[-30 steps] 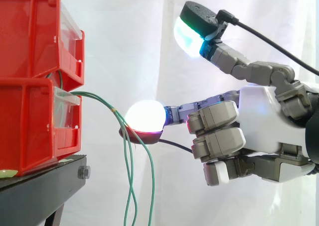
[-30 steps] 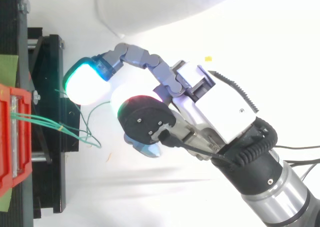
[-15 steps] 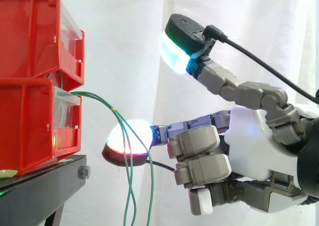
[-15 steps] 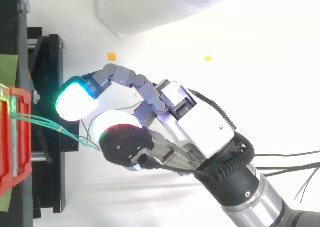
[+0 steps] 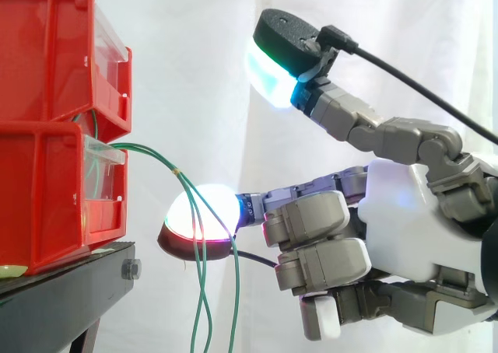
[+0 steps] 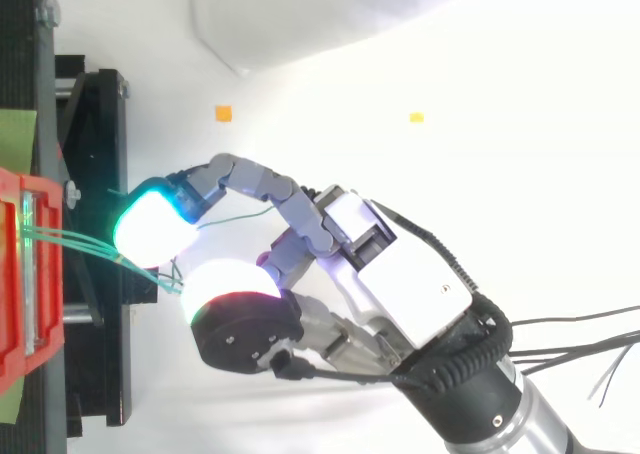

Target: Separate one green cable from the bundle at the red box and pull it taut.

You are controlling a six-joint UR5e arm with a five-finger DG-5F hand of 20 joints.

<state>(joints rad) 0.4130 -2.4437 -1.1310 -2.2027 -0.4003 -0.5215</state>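
Note:
Several thin green cables [image 5: 204, 240] come out of the lower red bin [image 5: 47, 190] and hang down past the black stand [image 5: 70, 291]. My hand [image 5: 408, 221] reaches in from the right. One straight finger, with a glowing white and red pad [image 5: 204, 213], lies against the cables just behind them. A second pad, glowing cyan [image 5: 268, 69], is raised well above and apart from it. The other fingers are curled in with nothing in them. From above, the cables [image 6: 90, 244] run from the bin to the two pads of the hand [image 6: 400, 274]. No cable is pinched.
A second red bin [image 5: 47, 57] is stacked on the lower one. The white curtain hangs behind. Small orange marks [image 6: 223, 113] lie on the white floor. Open space lies below and right of the hanging cables.
The hand has moved left toward the bins, so its white pad now sits at the cables instead of right of them. In the last half second it has barely shifted.

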